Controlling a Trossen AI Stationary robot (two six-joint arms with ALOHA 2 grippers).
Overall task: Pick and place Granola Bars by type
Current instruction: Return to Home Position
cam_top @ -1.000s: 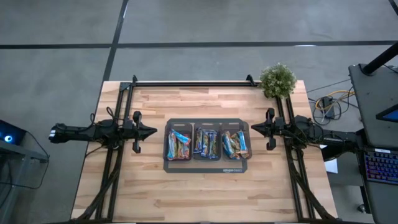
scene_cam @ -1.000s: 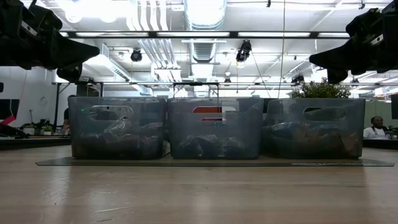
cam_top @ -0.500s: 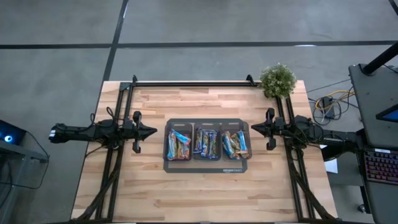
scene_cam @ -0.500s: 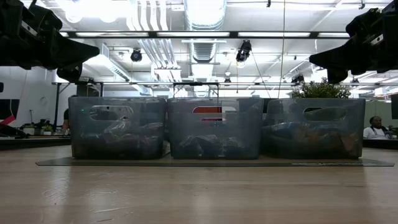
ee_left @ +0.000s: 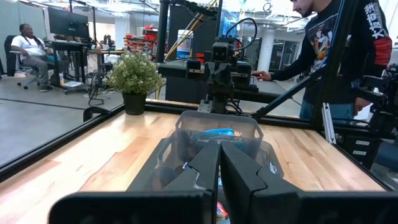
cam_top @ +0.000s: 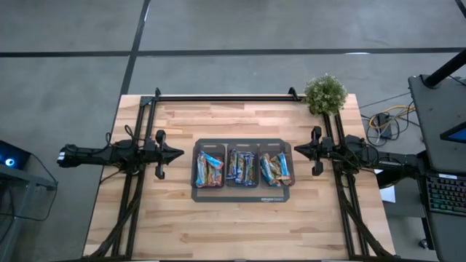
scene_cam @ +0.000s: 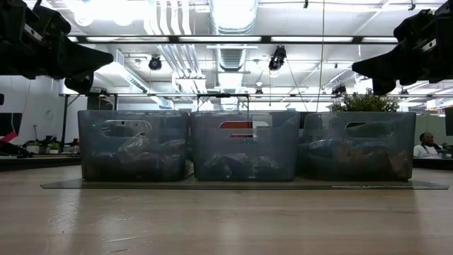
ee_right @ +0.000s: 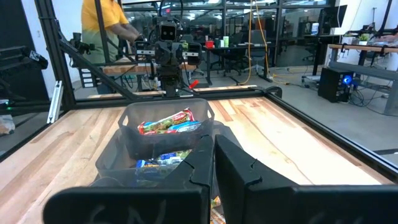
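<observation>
Three clear grey bins stand in a row on a dark mat (cam_top: 242, 196) in the middle of the table. The granola bars lie inside them: the left bin (cam_top: 209, 169), the middle bin (cam_top: 241, 166) and the right bin (cam_top: 275, 168) each hold several bars in blue and orange-brown wrappers. My left gripper (cam_top: 180, 153) is shut and empty, held above the table to the left of the bins. My right gripper (cam_top: 296, 151) is shut and empty, to the right of the bins. Both point at the bins.
A small potted plant (cam_top: 325, 94) stands at the table's far right corner. Black frame rails (cam_top: 222, 97) run along the far edge and down both sides. People stand and sit in the room beyond the table (ee_left: 329, 56). Bare wood lies near of the mat.
</observation>
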